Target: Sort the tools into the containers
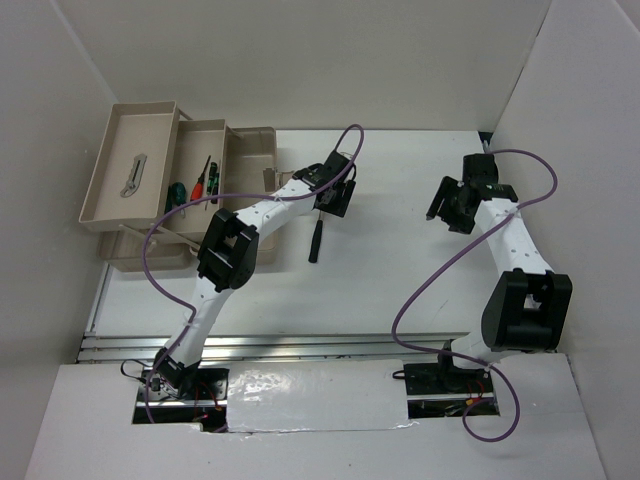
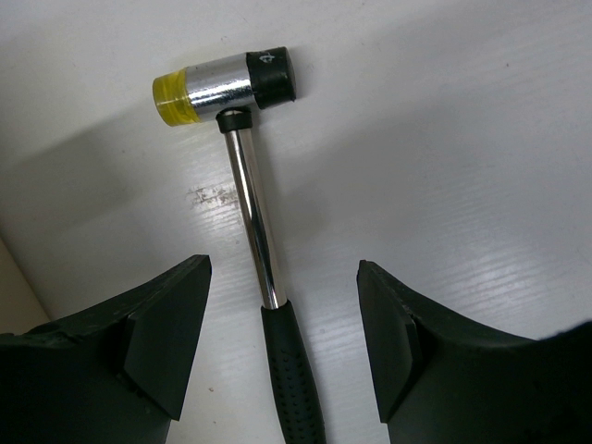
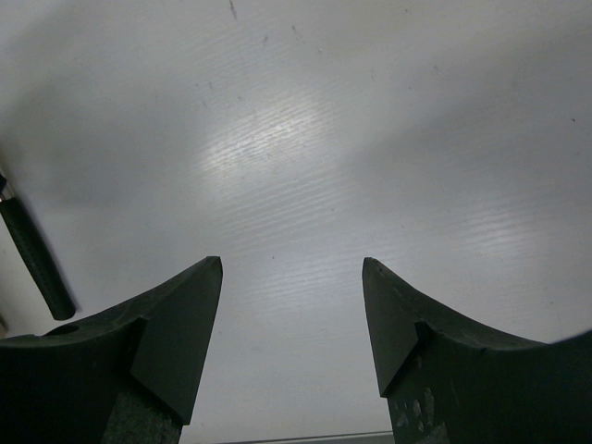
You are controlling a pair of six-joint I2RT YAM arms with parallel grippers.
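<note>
Tools are counted in the overhead view as five: one silver utility knife, three screwdrivers with green, red and dark handles, and one black-handled mallet. The silver tool is seen alone in the far-left shallow beige tray. The screwdrivers are laid together in the second shallow beige tray beside it. A deeper beige toolbox base is partly hidden by the left arm. The mallet is left on the white table, its head covered by the left gripper. The right gripper is held well apart from it, over bare table.

From the left wrist, one mallet is shown with a chrome head, one yellow face, one black face, a chrome shaft and a ribbed black grip. The left gripper is spread wide, and the grip is straddled by both fingers without being touched.

From the right wrist, the right gripper is likewise parted, with nothing between its fingers. Only the mallet's black grip is glimpsed, at the left edge.
</note>
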